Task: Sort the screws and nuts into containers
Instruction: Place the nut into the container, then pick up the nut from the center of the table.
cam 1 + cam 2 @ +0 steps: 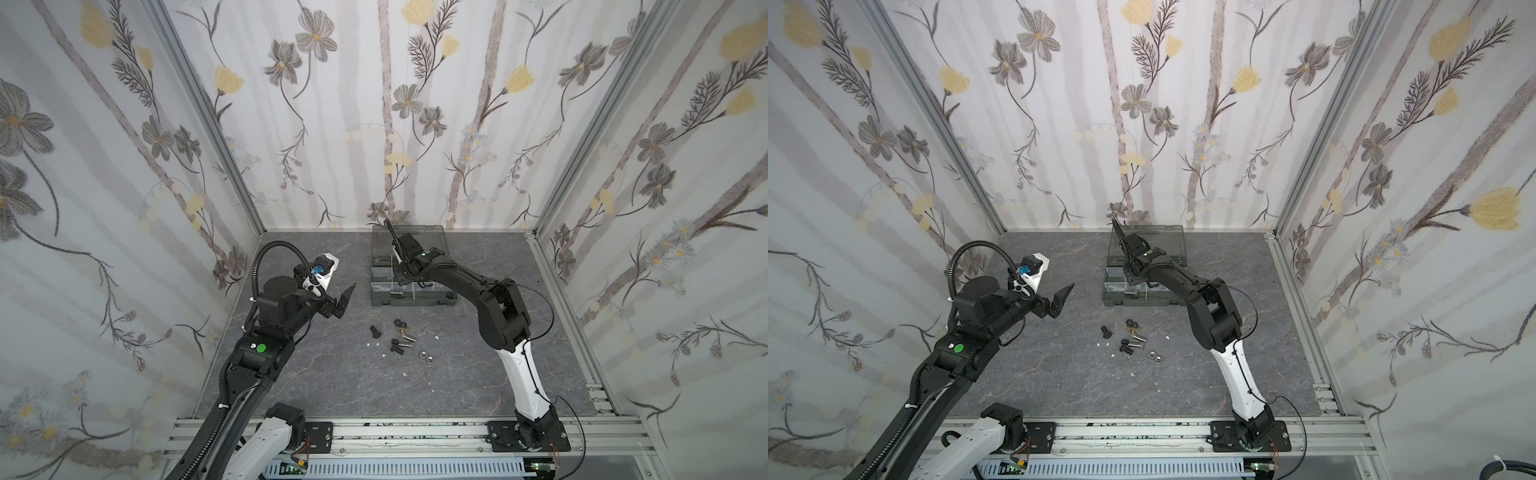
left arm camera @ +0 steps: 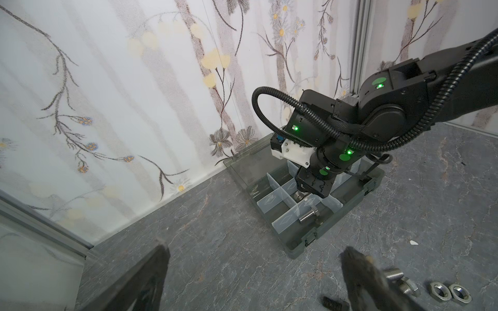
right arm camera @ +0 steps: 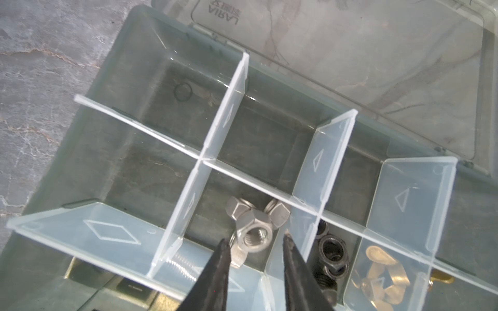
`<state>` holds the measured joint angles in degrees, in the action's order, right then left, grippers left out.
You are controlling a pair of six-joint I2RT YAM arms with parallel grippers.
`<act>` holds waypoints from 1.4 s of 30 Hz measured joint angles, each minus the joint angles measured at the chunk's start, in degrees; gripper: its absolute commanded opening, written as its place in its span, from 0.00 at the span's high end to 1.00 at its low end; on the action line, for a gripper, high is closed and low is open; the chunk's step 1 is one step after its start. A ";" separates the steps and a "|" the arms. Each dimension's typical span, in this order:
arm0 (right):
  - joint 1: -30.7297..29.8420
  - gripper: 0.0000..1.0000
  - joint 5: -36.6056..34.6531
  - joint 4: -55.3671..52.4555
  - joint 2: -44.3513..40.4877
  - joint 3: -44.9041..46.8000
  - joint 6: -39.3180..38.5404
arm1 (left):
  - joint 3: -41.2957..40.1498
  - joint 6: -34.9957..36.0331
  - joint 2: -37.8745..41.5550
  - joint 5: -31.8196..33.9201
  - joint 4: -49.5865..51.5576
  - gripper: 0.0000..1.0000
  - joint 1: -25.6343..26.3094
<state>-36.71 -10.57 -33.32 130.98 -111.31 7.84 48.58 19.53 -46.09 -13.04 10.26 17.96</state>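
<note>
Flowered wallpaper closes in a grey marbled worktop (image 1: pixel 332 386), where a dark grey case (image 1: pixel 411 302) sits against the far wall with its smoky lid (image 1: pixel 432 237) thrown back. The right tool (image 3: pixel 255 237) hangs inside the case over the compartment of silver nuts (image 3: pixel 238 208). Its black fingers (image 3: pixel 217 269) stand apart, with a gap either side of the top nut, which rests on the heap; I read the tool as released and holding nothing. Neighbouring compartments hold black nuts (image 3: pixel 332 255) and brass wing nuts (image 3: pixel 382 266), and a silver screw (image 2: pixel 307 215) lies alone in a compartment at the case's front edge. The left tool (image 1: pixel 347 299) hovers off the case's left side, fingers spread wide and empty. The unsorted pieces lie on the worktop just in front of the case: a black screw (image 1: pixel 375 331), loose black nuts (image 1: pixel 400 323), a loose silver screw (image 1: pixel 409 340), two more black screws (image 1: pixel 397 347) and loose silver nuts (image 1: pixel 427 356). From the right tool they lie out past the case's front edge, so it would have to rise clear of the dividers first. The left tool looks nearer the lone black screw. The loose silver screw's long axis seems to run roughly along the case's front edge.
</note>
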 measured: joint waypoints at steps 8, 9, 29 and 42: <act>-0.37 0.65 0.81 0.57 -5.03 1.55 -0.42 | 0.00 0.00 -0.04 0.42 0.00 0.00 0.00; -0.57 0.64 0.85 0.66 -6.69 3.08 -0.44 | 0.00 0.00 -0.02 0.44 -0.02 0.00 0.00; -9.62 0.41 5.90 1.57 -46.97 58.12 10.71 | -0.48 -0.02 -0.09 -0.31 -0.59 0.00 0.00; -19.10 0.42 8.44 4.70 -42.32 60.74 19.61 | -0.50 -0.02 -0.28 -0.50 -0.63 0.00 0.00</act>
<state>-55.81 -2.13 -28.62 88.66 -50.57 27.44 48.07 19.51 -46.37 -13.54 9.63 17.96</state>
